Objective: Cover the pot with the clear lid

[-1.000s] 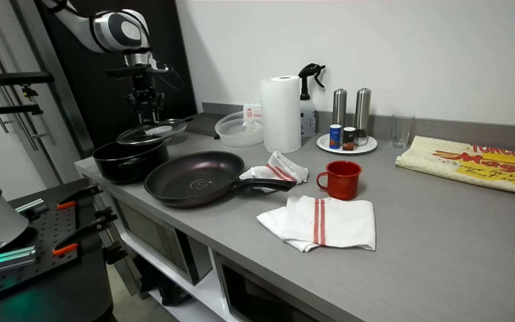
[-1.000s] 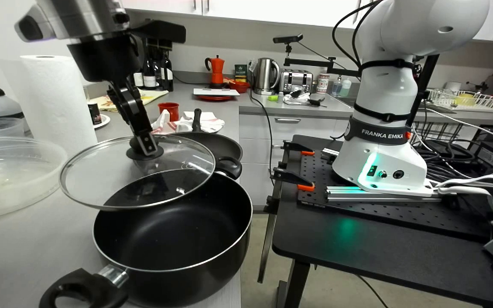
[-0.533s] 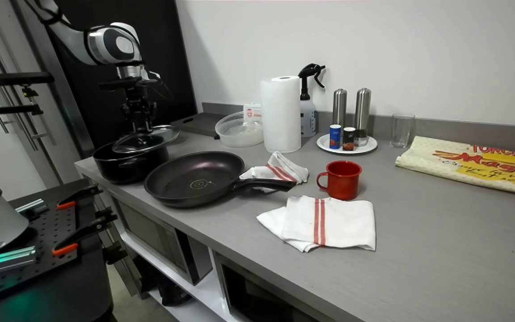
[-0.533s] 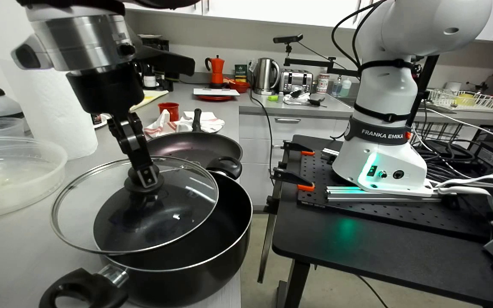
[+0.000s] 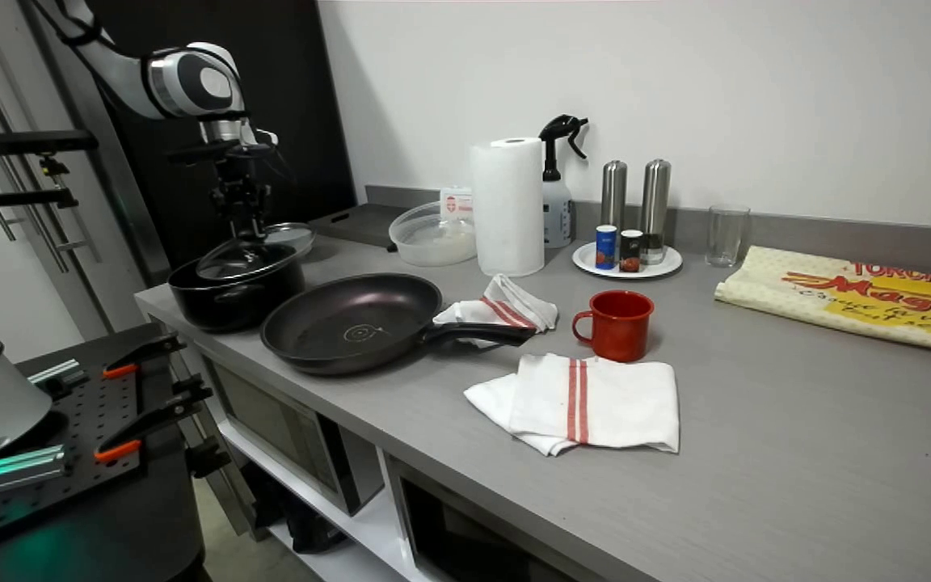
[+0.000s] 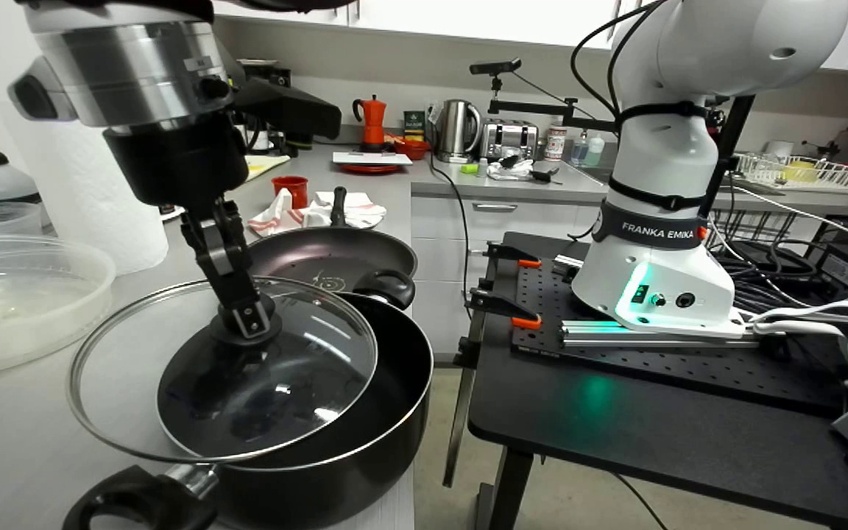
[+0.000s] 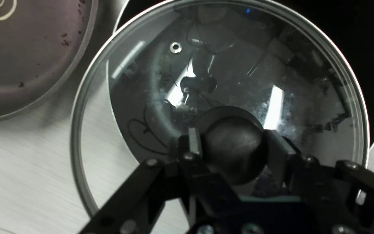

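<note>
My gripper (image 7: 234,143) is shut on the black knob of the clear lid (image 7: 226,68), one finger on each side. In both exterior views the lid (image 5: 243,263) (image 6: 313,368) hangs low over the black pot (image 5: 243,305) (image 6: 336,486), somewhat tilted. The gripper (image 5: 249,232) (image 6: 251,320) is above the pot. The lid is off-centre: part of its rim overhangs the counter, and an open crescent of the pot (image 7: 365,48) shows in the wrist view. I cannot tell whether the lid touches the pot's rim.
The wide frying pan (image 5: 352,323) stands right beside the pot, its handle pointing away. A clear container (image 6: 19,309) stands near the pot on the counter. A paper towel roll (image 5: 510,210), a red mug (image 5: 615,323) and a folded cloth (image 5: 595,404) are farther along.
My gripper has lowered with the lid, which is now close to the pot's rim. In the first exterior view the lid has also shifted slightly left. The pot has barely moved, if at all.
</note>
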